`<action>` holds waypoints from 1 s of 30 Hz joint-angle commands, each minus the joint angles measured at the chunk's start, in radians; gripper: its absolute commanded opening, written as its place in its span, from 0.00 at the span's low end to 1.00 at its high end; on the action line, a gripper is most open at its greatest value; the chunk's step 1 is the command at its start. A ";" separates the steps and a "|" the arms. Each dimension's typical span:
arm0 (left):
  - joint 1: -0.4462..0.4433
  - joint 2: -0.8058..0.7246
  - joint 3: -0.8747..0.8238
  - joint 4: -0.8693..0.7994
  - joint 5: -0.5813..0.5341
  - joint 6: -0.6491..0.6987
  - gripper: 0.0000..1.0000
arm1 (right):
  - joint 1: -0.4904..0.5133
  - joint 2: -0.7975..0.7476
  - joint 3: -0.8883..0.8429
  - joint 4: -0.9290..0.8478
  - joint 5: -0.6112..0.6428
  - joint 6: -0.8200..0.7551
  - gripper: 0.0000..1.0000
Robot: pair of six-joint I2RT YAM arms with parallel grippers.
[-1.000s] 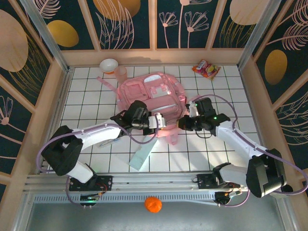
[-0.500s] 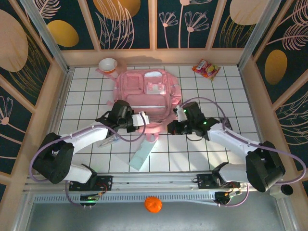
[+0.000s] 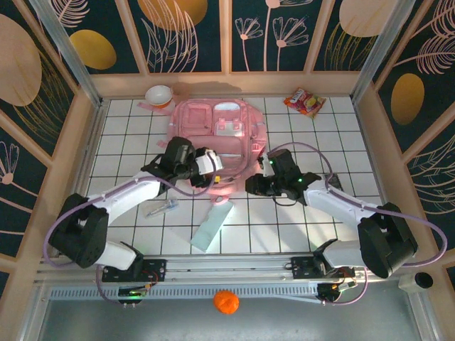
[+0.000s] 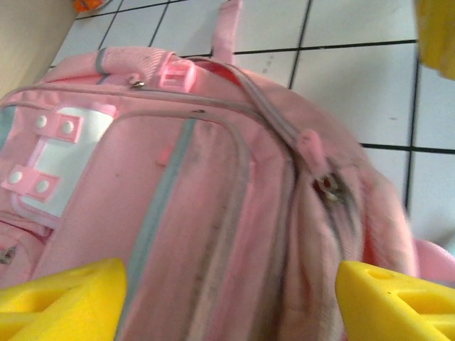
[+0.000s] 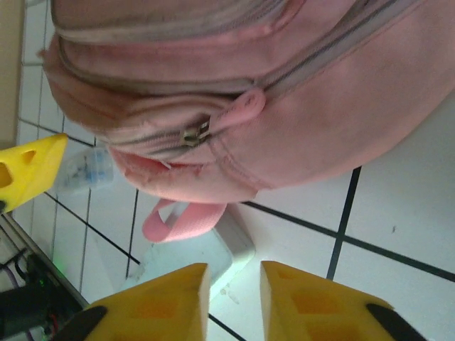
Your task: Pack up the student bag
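While the bag [image 3: 220, 131] lies flat, I see the left end effector [image 4: 231, 288] wide open. Right end effector [image 5: 227, 280]: barely parted, empty.

No text, brand, number or sign can be read. The snack packet [image 3: 304, 101], beyond and to the right of the student bag [image 3: 217, 138], has red and yellow print that is too small to make out. The small clear item [image 3: 162, 208] at the bag's near-left has bluish marks, which are blurred in the right wrist view [image 5: 85, 169]. The bag's white patch [image 4: 53, 153] is plain apart from pink studs.
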 commanded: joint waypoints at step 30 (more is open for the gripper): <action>-0.002 0.181 0.186 -0.006 0.013 0.109 0.00 | -0.105 0.015 0.019 0.083 -0.036 -0.002 0.37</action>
